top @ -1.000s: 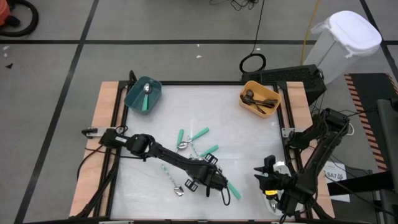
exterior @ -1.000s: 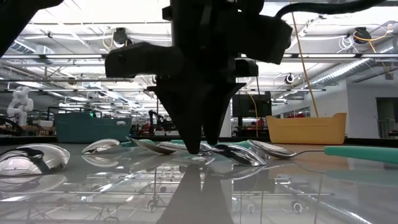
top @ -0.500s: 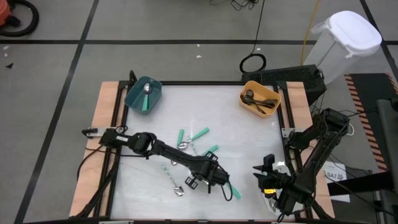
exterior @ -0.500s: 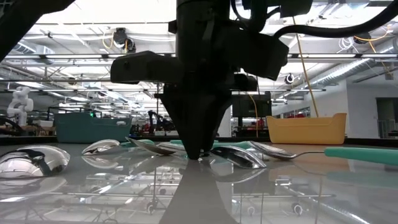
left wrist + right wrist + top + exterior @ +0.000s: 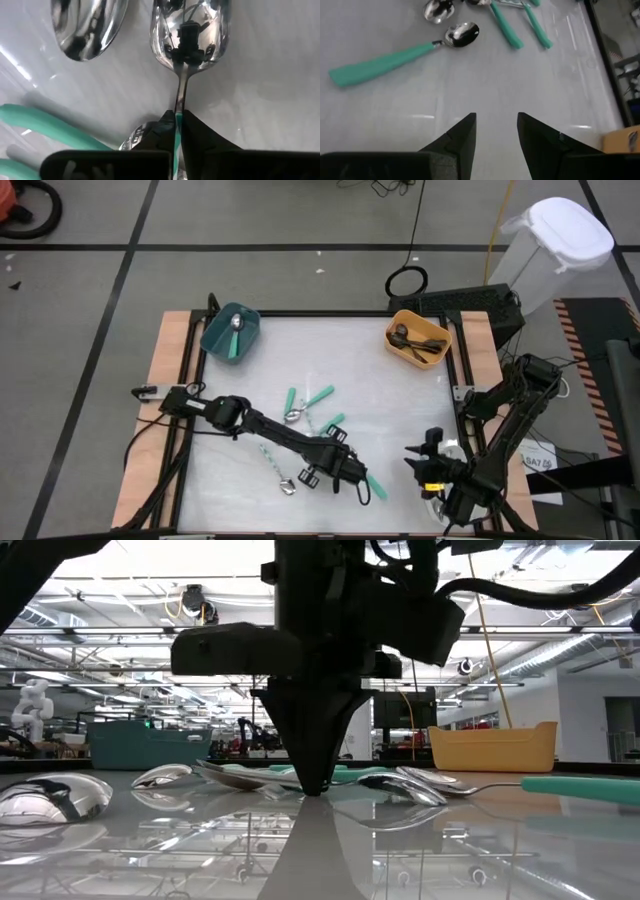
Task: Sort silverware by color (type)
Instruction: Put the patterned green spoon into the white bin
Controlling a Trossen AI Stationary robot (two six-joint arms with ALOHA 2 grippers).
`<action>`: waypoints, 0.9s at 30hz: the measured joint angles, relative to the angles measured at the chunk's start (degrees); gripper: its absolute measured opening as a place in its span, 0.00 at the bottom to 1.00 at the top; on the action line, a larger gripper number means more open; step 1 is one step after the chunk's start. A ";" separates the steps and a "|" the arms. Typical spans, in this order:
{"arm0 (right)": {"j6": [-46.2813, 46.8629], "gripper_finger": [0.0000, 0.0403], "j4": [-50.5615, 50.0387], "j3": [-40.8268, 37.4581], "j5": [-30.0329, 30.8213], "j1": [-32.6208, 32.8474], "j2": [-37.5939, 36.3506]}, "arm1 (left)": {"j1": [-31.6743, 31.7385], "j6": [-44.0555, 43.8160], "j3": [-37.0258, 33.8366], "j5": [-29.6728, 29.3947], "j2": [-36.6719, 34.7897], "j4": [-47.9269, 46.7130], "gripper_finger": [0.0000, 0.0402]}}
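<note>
Left hand [image 5: 177, 125] clamped on teal-handled steel spoon [image 5: 187, 35]; right hand [image 5: 496, 131] apart, idle at bench [image 5: 400, 395] edge. Few pcs binned, approx. half doz. still loose.

white table, bins at the back, spoons in the middle

the white table [image 5: 390, 395] carries a teal bin [image 5: 230, 332] at upper left, an orange bin [image 5: 418, 338] at upper right, and teal-handled spoons [image 5: 318, 397] scattered around centre, with one more [image 5: 375, 486] lower centre.

Left pincer [image 5: 349, 471] clamped shut, low at the table; right pincer [image 5: 418, 459] parted.
</note>
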 joint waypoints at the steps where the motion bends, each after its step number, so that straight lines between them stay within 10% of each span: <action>1: 1.51 0.34 0.27 0.00 0.05 0.22 0.00 | -0.14 -0.88 -0.07 0.03 -0.48 0.50 0.02; 10: 5.99 0.34 9.96 0.00 5.69 2.31 -0.02 | -2.91 -6.40 2.47 -1.63 -7.60 7.36 0.01; 27: -6.54 0.34 27.82 0.00 16.68 2.69 -0.02 | -14.35 -3.86 6.58 -28.85 -11.03 38.30 0.01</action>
